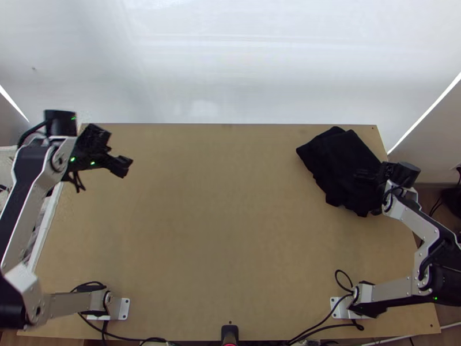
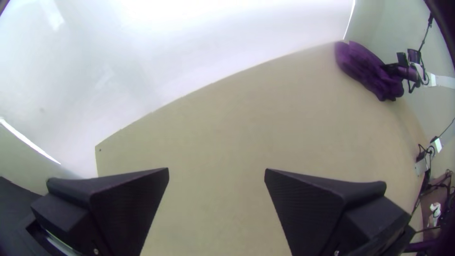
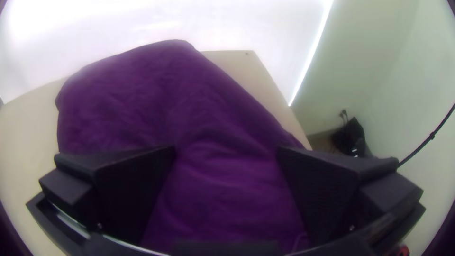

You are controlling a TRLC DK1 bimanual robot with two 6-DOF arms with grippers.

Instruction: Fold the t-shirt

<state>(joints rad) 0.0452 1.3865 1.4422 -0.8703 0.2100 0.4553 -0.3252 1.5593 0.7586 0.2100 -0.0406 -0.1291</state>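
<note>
The dark t-shirt [image 1: 340,164] lies folded near the table's far right corner in the top view. Over its right part is my right gripper [image 1: 369,175]. In the right wrist view the shirt [image 3: 189,104] looks purple with soft wrinkles, and my right gripper [image 3: 226,151] is open above it, cloth visible between the fingers. My left gripper [image 1: 124,164] is over the table's far left in the top view, well away from the shirt. Seen from the left wrist, the left gripper [image 2: 216,171] stands open with bare table between its fingers, the shirt [image 2: 362,66] far off.
The wooden table [image 1: 219,202] is bare through its middle. A white wall [image 1: 242,69] rises behind its far edge. Cables [image 1: 320,320] run along the near edge, beside a small black object [image 1: 229,332]. A white-edged item [image 1: 49,222] lies at the left edge.
</note>
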